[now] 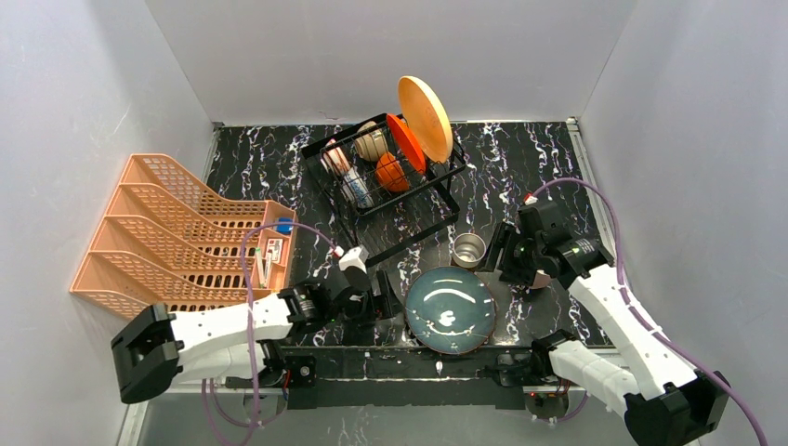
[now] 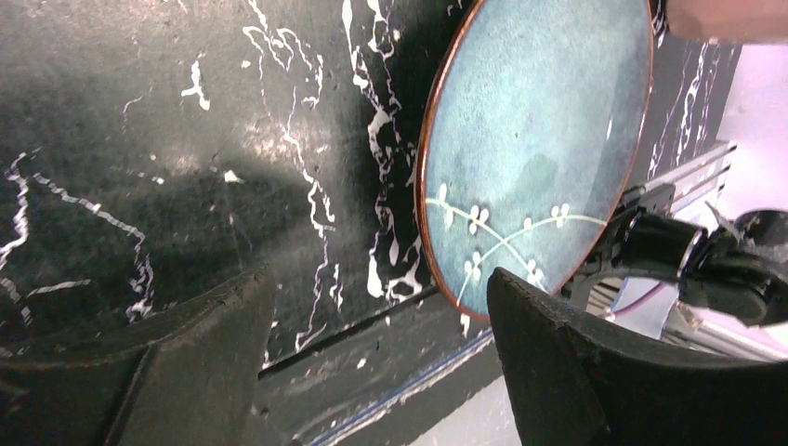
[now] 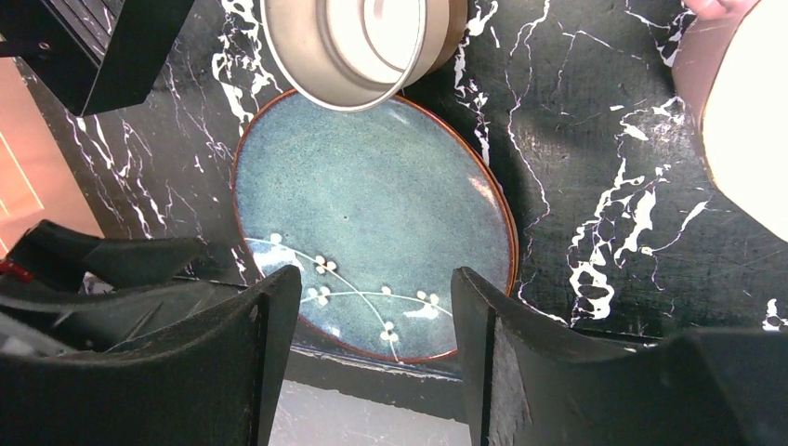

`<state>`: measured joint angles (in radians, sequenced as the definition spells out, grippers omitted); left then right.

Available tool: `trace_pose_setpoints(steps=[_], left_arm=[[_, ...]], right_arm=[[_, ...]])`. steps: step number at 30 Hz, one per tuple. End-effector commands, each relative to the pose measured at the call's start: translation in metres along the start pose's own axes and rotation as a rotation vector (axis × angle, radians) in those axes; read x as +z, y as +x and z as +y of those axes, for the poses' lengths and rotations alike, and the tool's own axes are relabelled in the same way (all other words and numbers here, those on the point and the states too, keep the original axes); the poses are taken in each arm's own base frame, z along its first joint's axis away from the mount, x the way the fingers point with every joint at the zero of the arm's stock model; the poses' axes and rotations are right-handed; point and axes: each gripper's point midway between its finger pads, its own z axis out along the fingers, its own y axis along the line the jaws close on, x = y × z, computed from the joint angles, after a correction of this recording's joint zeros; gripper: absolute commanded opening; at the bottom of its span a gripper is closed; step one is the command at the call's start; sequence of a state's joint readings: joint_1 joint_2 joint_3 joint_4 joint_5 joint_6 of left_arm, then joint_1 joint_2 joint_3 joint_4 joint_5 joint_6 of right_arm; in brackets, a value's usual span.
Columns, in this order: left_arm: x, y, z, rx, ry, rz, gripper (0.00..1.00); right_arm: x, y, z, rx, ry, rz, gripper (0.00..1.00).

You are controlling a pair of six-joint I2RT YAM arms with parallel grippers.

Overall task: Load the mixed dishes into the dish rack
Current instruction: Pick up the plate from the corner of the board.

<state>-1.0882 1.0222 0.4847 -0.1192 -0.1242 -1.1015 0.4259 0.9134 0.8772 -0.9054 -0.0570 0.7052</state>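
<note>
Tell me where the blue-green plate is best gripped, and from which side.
Probably the rim on its left side, beside the open left gripper: the plate lies flat, so only the rim offers a hold, and the steel cup crowds its far edge.

Top view is bright, with even overhead light, sharp focus and soft shadows beneath the dish rack (image 1: 390,177). White glare streaks on the grey-green plate (image 1: 451,309). Wrist views dimmer. Left gripper (image 2: 376,274) and right gripper (image 3: 374,271) dark, soft-focus. Broad shadow on tabletop (image 2: 139,186). Right wrist view overexposed at right edge.
</note>
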Motion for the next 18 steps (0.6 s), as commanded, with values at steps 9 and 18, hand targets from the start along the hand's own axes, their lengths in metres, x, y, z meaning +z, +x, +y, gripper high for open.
trace_pose_setpoints(steps=[9,18], left_arm=[[0.046,0.009,-0.018,-0.112,0.083,-0.006,0.6],[0.049,0.009,-0.017,-0.11,0.082,-0.011,0.34]], right_arm=[[-0.002,0.0,0.005,-0.003,-0.055,-0.033,0.69],[0.0,0.003,0.006,0.002,-0.069,-0.026,0.69]])
